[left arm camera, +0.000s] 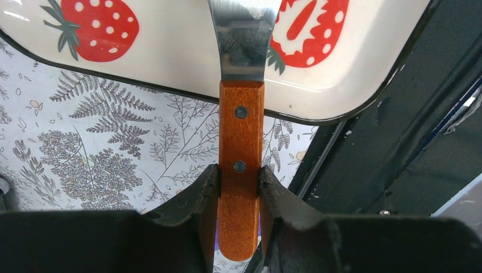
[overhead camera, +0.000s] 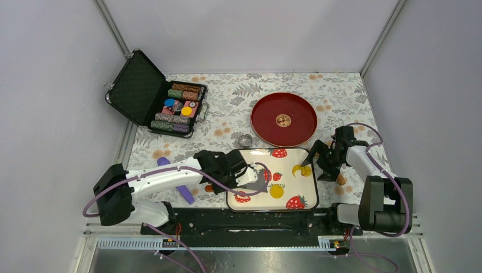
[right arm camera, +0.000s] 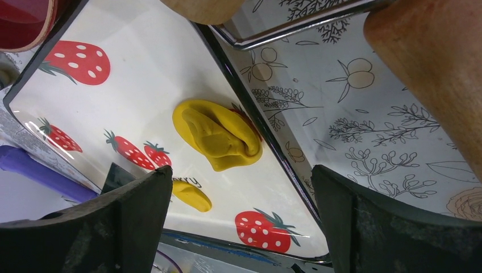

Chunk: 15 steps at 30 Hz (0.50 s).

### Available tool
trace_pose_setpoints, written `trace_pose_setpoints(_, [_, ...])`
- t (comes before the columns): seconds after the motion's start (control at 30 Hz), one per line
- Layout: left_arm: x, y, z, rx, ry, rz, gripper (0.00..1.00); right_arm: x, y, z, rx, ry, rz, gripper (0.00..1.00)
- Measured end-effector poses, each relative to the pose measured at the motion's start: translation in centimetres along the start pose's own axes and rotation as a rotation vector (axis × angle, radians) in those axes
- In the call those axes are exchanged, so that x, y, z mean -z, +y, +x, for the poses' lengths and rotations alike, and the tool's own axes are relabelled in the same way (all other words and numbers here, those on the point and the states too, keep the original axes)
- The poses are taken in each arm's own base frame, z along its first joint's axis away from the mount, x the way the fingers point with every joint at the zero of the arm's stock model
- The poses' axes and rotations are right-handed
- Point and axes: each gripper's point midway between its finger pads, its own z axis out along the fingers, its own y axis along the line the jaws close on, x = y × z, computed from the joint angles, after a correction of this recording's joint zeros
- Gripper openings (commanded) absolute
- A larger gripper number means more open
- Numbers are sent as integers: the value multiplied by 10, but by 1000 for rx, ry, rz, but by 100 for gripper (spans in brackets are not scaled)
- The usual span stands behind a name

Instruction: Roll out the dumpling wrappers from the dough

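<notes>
chip case (overhead camera: 135, 86): open, well apart from the left claw (overhead camera: 241, 169), off to its left and beyond it.
purple stick (overhead camera: 184, 193): on the flowered cloth (overhead camera: 239, 96) behind the left claw, partly under its arm.
left claw: narrow, both fingers (left arm camera: 204, 193) pressed on the wooden handle of the scraper (left arm camera: 244, 51).
scraper: runs straight ahead from the left claw; its metal blade reaches over the rim of the tray (left arm camera: 170, 62).
tray: strawberry print, lying ahead of the left claw.
dumpling wrapper (overhead camera: 277, 191): flat yellow round on the tray, between the two claws, near the blade tip, touching neither claw.
red plate (overhead camera: 267, 129): past the tray, beyond both claws.
dough (right arm camera: 219, 136): folded yellow lump on the tray by its rim, just ahead of the right claw (right arm camera: 241, 190), in line with its gap, apart from both fingers.
right claw: spread wide, nothing between the fingers.
wooden roller (right arm camera: 432, 74): on the flowered cloth, off the tray, just beside the right claw's outer finger.
</notes>
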Motion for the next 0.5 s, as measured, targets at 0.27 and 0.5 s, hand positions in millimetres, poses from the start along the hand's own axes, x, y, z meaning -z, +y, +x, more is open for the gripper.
trace_pose_setpoints(0.27, [-1,-6,2,-27,16,12,0,-2,-1,1,-3,9,1,100])
trace_pose_setpoints(0.5, [-1,-11,1,-46,15,19,0,-3,-1,1,-3,9,0,100])
